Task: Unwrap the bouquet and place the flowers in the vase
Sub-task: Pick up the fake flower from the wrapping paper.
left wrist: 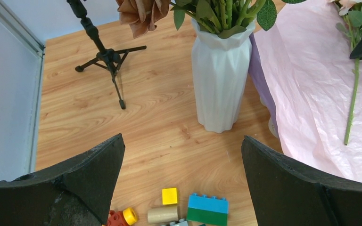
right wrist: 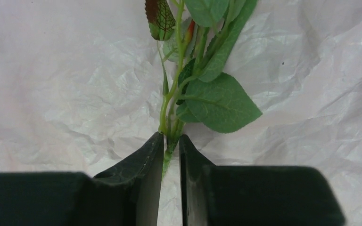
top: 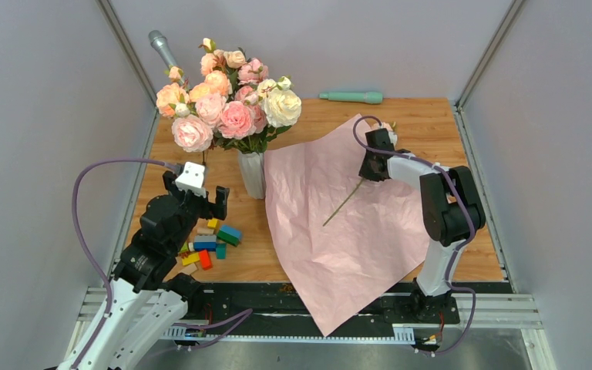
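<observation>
The bouquet's pink wrapping paper (top: 331, 231) (left wrist: 311, 94) (right wrist: 75, 70) lies spread open on the table right of the white ribbed vase (top: 252, 173) (left wrist: 220, 80). One flower with a thin green stem (top: 344, 202) (left wrist: 353, 103) (right wrist: 172, 108) and leaves lies on the paper. My right gripper (top: 370, 171) (right wrist: 171, 141) is down on the paper, its jaws shut on the stem just below the leaves. Left of the vase, my left gripper (top: 198, 196) (left wrist: 183, 143) hangs wide open and holds nothing.
Large peach, pink and white blooms (top: 227, 96) fill the vase. Toy blocks (top: 212, 243) (left wrist: 207, 209) lie under the left gripper. A microphone on a small tripod (top: 162, 46) (left wrist: 104, 54) stands back left. A teal stick (top: 352, 97) lies at the back. The paper overhangs the near edge.
</observation>
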### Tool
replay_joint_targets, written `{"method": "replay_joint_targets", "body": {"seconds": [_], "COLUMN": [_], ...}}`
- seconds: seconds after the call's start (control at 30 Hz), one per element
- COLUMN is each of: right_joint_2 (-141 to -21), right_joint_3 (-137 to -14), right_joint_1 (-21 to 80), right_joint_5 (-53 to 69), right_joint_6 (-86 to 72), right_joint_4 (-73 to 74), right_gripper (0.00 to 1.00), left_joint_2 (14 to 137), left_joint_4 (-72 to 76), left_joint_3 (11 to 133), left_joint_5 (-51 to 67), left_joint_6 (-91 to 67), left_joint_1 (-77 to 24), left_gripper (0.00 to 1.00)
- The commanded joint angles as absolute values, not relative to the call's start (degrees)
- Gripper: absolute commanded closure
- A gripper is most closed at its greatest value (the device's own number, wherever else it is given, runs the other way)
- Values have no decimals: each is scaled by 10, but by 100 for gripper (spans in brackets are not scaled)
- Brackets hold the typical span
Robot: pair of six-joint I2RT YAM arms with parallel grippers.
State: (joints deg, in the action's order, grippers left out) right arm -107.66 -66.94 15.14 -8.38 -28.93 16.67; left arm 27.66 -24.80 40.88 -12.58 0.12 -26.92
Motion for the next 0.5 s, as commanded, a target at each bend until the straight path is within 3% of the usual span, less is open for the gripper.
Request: {"method": "replay_joint_targets", "body": {"seconds": [0.0, 0.1, 0.47], "right_joint_2": [-1081, -1080, -976], "right_joint_3": [-680, -671, -584], "right_joint_1": [153, 153, 153], "right_joint_5": [-94, -104, -104], "right_joint_6": [-320, -328, -325], "right_joint_4": [151, 149, 71], "right_gripper": [87, 100, 100], "left_joint_2": [278, 277, 277], "left_joint_4": [-226, -225, -229], "left_joint_3": [407, 407, 419], "left_joint_5": [-121, -111, -99], "left_joint_6": [3, 3, -17], "left_joint_1": [-269, -269, -269], "left_gripper": [0, 0, 0]}}
